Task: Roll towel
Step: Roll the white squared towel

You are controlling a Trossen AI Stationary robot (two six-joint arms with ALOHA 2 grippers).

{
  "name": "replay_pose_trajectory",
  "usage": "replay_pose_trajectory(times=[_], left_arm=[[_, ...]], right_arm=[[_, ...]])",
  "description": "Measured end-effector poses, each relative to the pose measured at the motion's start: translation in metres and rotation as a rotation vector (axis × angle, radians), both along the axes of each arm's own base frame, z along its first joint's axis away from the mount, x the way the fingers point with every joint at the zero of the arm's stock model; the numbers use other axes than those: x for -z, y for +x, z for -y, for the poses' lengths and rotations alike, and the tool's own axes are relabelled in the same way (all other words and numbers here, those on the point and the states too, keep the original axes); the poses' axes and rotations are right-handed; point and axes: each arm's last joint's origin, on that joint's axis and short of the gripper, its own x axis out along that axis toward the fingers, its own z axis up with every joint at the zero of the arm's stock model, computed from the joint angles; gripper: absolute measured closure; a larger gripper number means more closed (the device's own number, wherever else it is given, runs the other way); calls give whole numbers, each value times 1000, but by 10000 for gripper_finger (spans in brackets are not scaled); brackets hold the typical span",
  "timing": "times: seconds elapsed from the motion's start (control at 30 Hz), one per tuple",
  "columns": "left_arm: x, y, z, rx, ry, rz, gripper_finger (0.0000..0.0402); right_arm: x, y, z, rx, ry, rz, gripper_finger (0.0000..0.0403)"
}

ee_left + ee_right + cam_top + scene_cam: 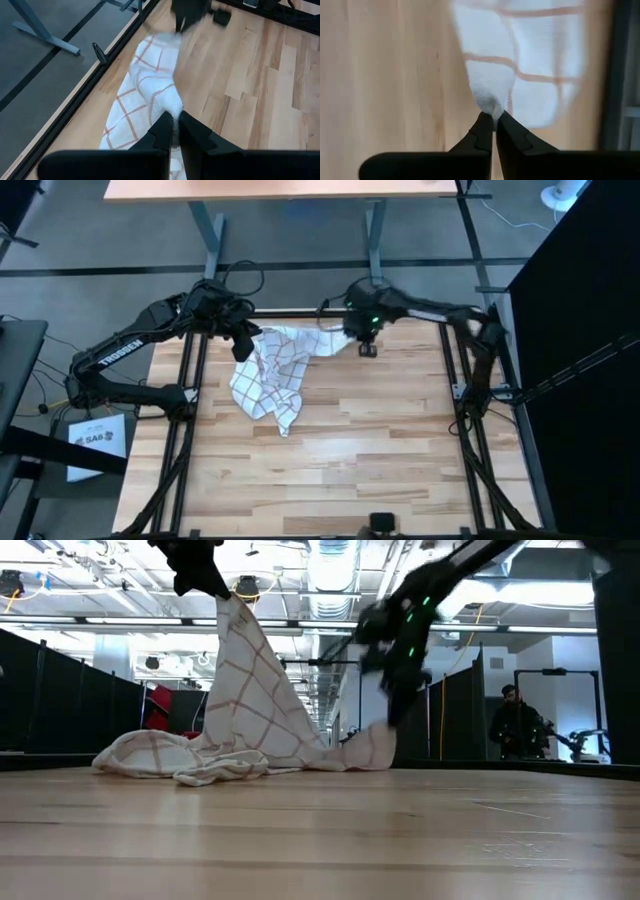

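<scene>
The thin white cloth towel with a reddish grid check point(272, 375) lies crumpled near the far edge of the pale wooden tabletop point(380, 450), its long axis running diagonally. The left hand point(175, 122) grasps one corner, lifted high; the right hand point(494, 120) pinches another corner.

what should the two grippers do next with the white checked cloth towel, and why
Probably draw the two held corners apart and lower them, so the cloth spreads flat. The left gripper and the right gripper are each shut on a pinch of the thin white checked cloth towel, which hangs bunched, its lower part crumpled on the light wooden table. It cannot be rolled while heaped.
</scene>
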Motion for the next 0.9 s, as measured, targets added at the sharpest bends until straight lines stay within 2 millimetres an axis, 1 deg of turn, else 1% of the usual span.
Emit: replay_pose_trajectory(times=[0.17,0.2,0.33,0.47,0.67,0.77,0.9], left_arm=[[0,0,1,30,-8,8,393],[0,1,1,32,-5,11,393],[-1,1,1,41,6,11,393],[-4,3,-1,44,25,45,393],[-12,9,-1,102,22,161,393],[-15,11,-1,129,17,202,393],[-18,11,-1,141,0,235,393]], right_arm=[[-55,-41,-6,106,-21,160,402],[-64,-49,-7,121,-26,178,402],[-86,-72,-15,160,-49,225,402],[-115,-89,-25,166,-96,345,403],[-146,-117,-33,185,-63,534,403],[-157,-131,-37,179,-35,610,403],[-177,-153,-49,167,-64,711,403]])
